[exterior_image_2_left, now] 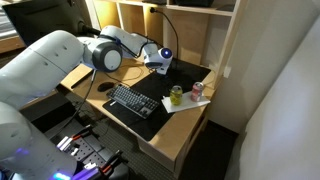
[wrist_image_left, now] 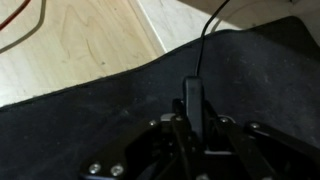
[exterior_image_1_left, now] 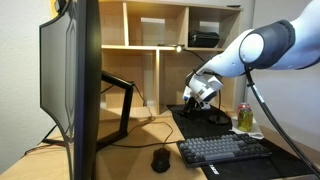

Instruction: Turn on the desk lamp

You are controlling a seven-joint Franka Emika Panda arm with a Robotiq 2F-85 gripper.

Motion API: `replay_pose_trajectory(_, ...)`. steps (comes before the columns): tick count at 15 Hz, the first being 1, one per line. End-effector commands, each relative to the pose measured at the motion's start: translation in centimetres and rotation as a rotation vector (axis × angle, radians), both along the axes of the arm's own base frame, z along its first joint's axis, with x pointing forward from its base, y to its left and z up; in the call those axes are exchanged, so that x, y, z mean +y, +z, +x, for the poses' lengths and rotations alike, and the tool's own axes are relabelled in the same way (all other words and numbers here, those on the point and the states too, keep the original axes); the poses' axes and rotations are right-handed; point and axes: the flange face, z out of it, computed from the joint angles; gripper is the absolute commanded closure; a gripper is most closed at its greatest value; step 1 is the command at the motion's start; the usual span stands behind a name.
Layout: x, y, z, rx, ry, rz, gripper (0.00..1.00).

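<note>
Standing at the back of the worktop (exterior_image_1_left: 135,145), the desk lamp (exterior_image_2_left: 166,28) rose on its thin curved stem toward the shelf. A bright patch showed at its head end, but whether the lamp was already lit could not be told. Its small base showed on the mat, beside the claw (wrist_image_left: 192,88). The claw looked clenched, fingers together and most likely grasping something thin, tip down just above the black mat (wrist_image_left: 90,120). A thin dark line ran away from the tip in the wrist view; stem or cord, unclear. Pressing well probably called for a short squeeze of the switch between the fingers. The keyboard (exterior_image_1_left: 225,150) and the green can (exterior_image_1_left: 243,117) lay near, apart from the claw.
</note>
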Motion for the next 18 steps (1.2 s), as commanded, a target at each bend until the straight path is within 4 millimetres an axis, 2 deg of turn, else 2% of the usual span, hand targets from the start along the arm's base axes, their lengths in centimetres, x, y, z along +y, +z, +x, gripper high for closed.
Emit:
replay_pose_trajectory(1, -0.1, -0.4, 0.4, 0.004, -0.005, -0.009, 0.95)
replay_pose_trajectory(2, 0.0, -0.4, 0.4, 0.013, -0.009, -0.009, 0.54)
replay_pose_trajectory(3, 0.0, -0.3, 0.4, 0.023, 0.003, -0.009, 0.53)
replay_pose_trajectory(5, 0.0, -0.3, 0.4, 0.030, 0.030, -0.024, 0.42)
replay_pose_trajectory(10, 0.0, -0.3, 0.0, 0.139, 0.172, -0.028, 0.05)
replay_pose_trajectory(12, -0.3, -0.2, -0.1, 0.182, 0.219, -0.026, 0.00)
replay_pose_trajectory(15, -0.8, -0.3, -0.4, 0.247, 0.307, -0.019, 0.00)
replay_pose_trajectory(18, -1.0, -0.4, -0.1, 0.225, 0.328, -0.062, 0.00)
